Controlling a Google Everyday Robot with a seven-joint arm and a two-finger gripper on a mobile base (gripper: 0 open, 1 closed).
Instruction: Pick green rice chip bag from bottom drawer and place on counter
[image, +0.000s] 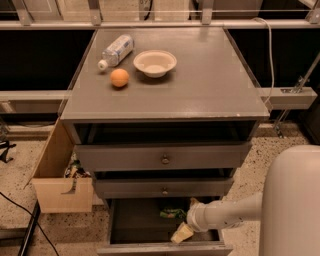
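Green foil is catching the light in the lower centre of the frame. The green rice chip bag (173, 213) is lying on the dark floor of the bottom drawer (165, 248), which is standing pulled out beneath the two shallower ones. We are seeing the upper edge of the bag, because the front of the middle drawer (165, 189) is clear of it.

The gripper (181, 233) is reaching in from the lower right on its white arm (225, 216). It is sitting inside the drawer, just below and slightly right of the bag in the frame. It is near the bag but, as far as we are making out, not touching it. The jaws are open.

So the bag is lying up and a little to the left of the jaws, towards the back of the drawer, and we are judging that the coming move needs to go that way. Its long axis is running left to right across the frame, roughly parallel to the drawer front. We are therefore judging that a grip across its narrow side, front to back, is offering the better chance. We cannot tell which end of the bag is its top.

The desk (205, 85), where the bag is meant to end up, is filling the upper half of the frame. It is carrying a bowl (155, 62), an orange (119, 77) and a bottle (116, 50) towards its upper left.
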